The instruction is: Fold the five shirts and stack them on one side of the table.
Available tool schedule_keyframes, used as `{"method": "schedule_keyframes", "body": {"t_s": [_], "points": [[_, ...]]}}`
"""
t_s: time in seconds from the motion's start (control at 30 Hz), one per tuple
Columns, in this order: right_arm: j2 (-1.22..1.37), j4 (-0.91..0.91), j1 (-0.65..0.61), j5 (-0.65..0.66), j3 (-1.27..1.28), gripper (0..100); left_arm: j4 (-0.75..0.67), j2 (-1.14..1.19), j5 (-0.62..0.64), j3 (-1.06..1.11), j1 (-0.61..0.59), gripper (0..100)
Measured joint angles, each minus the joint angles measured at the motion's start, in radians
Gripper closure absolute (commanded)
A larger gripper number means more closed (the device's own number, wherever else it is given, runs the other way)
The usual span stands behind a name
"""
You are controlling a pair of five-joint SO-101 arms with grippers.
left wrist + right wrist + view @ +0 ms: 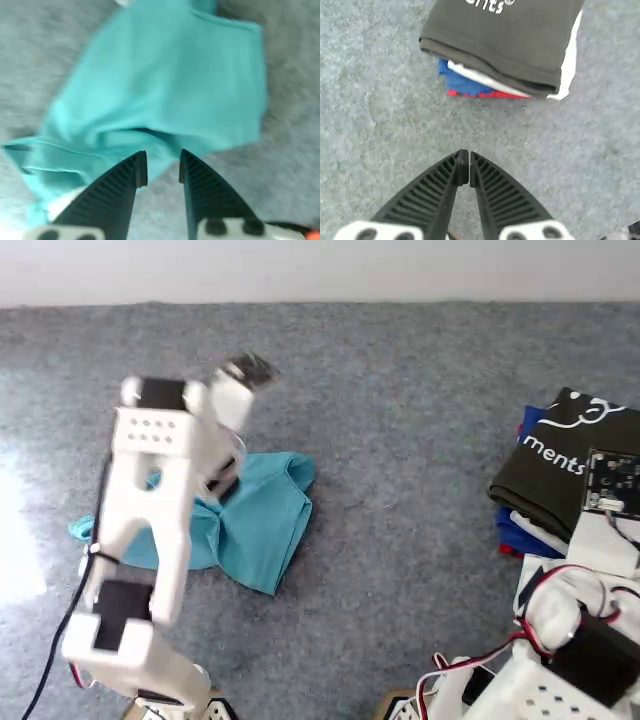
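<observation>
Teal shirt (265, 525) partly beneath white left arm (150, 475)

Teal shirt (262, 525), grey tbl (400, 440).

Grey table (420, 440) with crumpled teal shirt (265, 515) and stack of folded shirts (550, 465)
</observation>
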Motion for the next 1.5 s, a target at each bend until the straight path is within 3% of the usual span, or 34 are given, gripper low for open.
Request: {"method": "schedule_keyframes", "body": {"t_s": [0.17,0.33,0.67,0.97,1.3,1.5], "points": [[0.006,0.000,0.000,0.000,0.086,99.0,-0.066,-0.140,0.061,0.299,0.101,76],[0.011,0.000,0.000,0.000,0.094,99.0,-0.173,-0.158,0.132,0.457,0.153,75],[0.014,0.000,0.000,0.000,0.095,99.0,-0.359,-0.150,0.184,0.562,0.232,75],[0.014,0.000,0.000,0.000,0.095,99.0,-0.405,0.101,0.189,0.489,0.184,75],[0.014,0.000,0.000,0.000,0.095,99.0,-0.351,0.193,0.190,0.420,0.206,95],[0.014,0.000,0.000,0.000,0.095,99.0,-0.285,0.183,0.186,0.434,0.229,96]]}}
